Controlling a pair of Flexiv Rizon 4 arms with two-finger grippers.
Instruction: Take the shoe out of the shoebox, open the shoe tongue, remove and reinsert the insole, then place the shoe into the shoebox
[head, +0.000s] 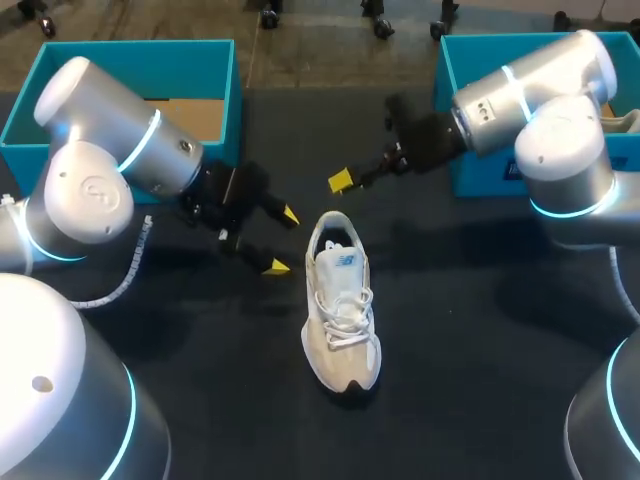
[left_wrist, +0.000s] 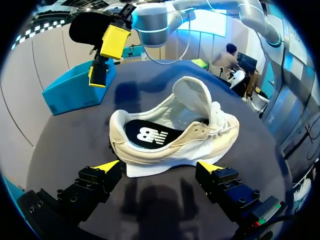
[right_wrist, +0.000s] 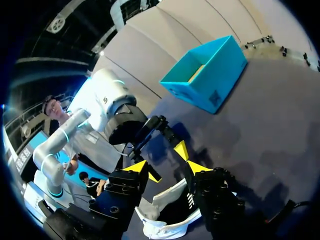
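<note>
On the dark bench (head: 480, 330), midway between our two arms, the shoe (head: 341, 310) stands upright on its sole, outside both boxes. The left teal box (head: 60, 70) and the right teal box (head: 470, 60) sit at the far corners, well apart from it. Its toe points back toward us and its heel opening faces away. The tongue (left_wrist: 192, 97) stands lifted clear of the opening and the dark insole (left_wrist: 150, 134) lies flat inside, so we judge the step in hand to be drawing that insole out. Our left hand (head: 282, 241) is just beside the heel with its fingers spread and nothing between them. Our right hand (right_wrist: 166, 167) hovers over the heel end, fingers likewise apart. To do this well, we would have one hand steady the shoe by its side wall so it cannot skid or tip. The other would go down into the opening at the heel, where the insole edge looks easiest to reach. It should pinch only that thin edge and peel it up and rearward, keeping clear of the laces and the raised tongue.
</note>
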